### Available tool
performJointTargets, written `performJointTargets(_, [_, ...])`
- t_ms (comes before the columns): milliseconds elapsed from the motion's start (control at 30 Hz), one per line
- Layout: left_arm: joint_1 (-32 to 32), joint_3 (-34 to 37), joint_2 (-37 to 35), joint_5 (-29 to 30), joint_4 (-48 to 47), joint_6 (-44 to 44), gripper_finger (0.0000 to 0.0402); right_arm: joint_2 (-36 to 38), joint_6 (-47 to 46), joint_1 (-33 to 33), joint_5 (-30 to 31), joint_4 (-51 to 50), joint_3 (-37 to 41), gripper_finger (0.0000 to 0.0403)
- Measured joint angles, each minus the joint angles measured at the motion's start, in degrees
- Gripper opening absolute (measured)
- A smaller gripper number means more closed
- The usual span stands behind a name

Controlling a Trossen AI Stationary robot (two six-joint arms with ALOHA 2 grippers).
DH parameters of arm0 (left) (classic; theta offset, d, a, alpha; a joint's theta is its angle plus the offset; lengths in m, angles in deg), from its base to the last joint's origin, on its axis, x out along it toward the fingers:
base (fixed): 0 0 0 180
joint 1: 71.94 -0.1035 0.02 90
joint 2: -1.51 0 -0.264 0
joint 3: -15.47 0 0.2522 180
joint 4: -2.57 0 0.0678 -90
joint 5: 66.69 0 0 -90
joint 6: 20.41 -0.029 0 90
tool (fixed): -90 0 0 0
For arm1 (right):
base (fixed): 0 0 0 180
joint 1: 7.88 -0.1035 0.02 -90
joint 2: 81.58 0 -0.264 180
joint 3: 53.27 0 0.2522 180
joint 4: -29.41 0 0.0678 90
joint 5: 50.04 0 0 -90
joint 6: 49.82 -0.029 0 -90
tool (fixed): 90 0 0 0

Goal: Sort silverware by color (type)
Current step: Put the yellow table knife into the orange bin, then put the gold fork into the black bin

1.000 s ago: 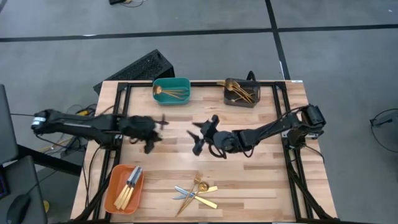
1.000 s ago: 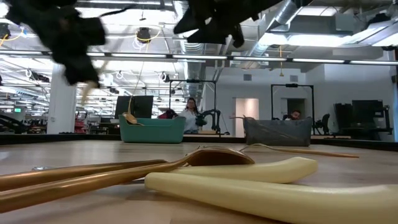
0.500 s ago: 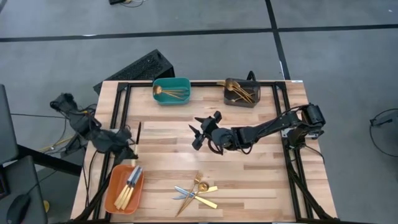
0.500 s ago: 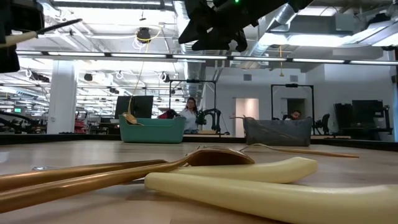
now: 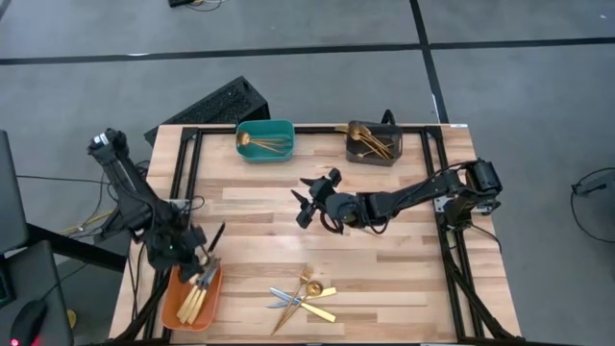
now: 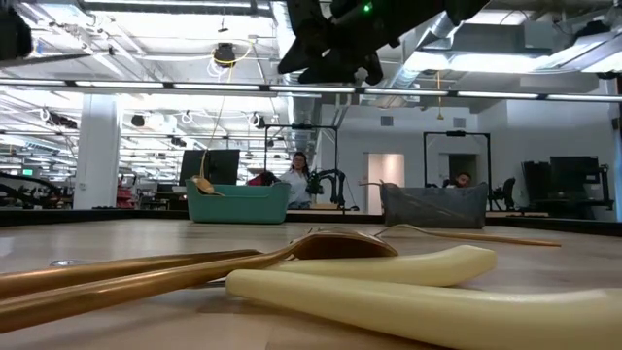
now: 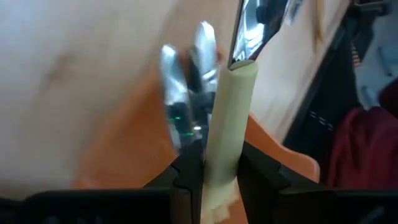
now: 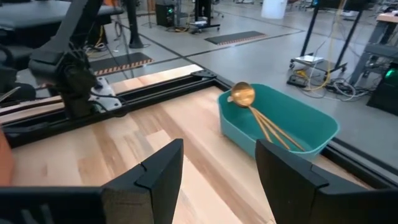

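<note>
My left gripper (image 5: 197, 258) hangs over the orange bin (image 5: 173, 306) at the table's near left, shut on a knife (image 7: 231, 106) with a pale handle and a silver blade (image 7: 256, 25). Under it several knives (image 7: 181, 93) lie in the bin. Loose silverware (image 5: 303, 296), gold pieces and knives, lies crossed in a small pile near the front edge. My right gripper (image 5: 312, 197) hovers open above the table's middle with nothing between its fingers (image 8: 155, 177). It faces the teal bin (image 8: 292, 127). My left gripper pinches the knife's pale handle (image 7: 221, 158) between its two fingers (image 7: 186, 180), close to the handle's butt end. It slants down toward the bin. The knife runs on beyond the fingertips, blade foremost, lifted clear above the knives in the orange bin.
The teal bin (image 5: 265, 140) with gold spoons and the dark grey bin (image 5: 373, 142) with gold forks stand along the far edge. A black frame (image 5: 188, 163) rims the tabletop. Bare wood lies between the bins and the front pile.
My left gripper has swung from the table's middle toward the left and near edges, carrying the knife, and now stands over the orange bin. It has rolled and tipped further down on the way. The knife stays in its hold throughout.
</note>
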Motion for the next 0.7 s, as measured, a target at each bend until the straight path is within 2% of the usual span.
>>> performJointTargets(167, [6.0, 0.0, 4.9, 2.5, 4.3, 8.1, 0.0064, 0.0, 0.8, 1.2, -3.5, -0.7, 0.0, 0.0226])
performJointTargets(333, [11.5, 0.0, 9.5, 3.6, 6.5, 16.5, 0.0070, 0.0, 1.5, 1.8, -3.8, -0.5, 0.0, 0.0226])
performJointTargets(500, [14.4, 0.0, 12.9, 3.9, 8.2, 23.2, 0.0097, 0.0, 3.1, 1.6, -4.0, -0.5, 0.0, 0.0226])
performJointTargets(700, [15.0, -0.1, 13.5, 4.8, 8.2, 27.8, 0.0136, 0.0, 5.6, 2.1, -4.9, -0.8, 0.0, 0.0226])
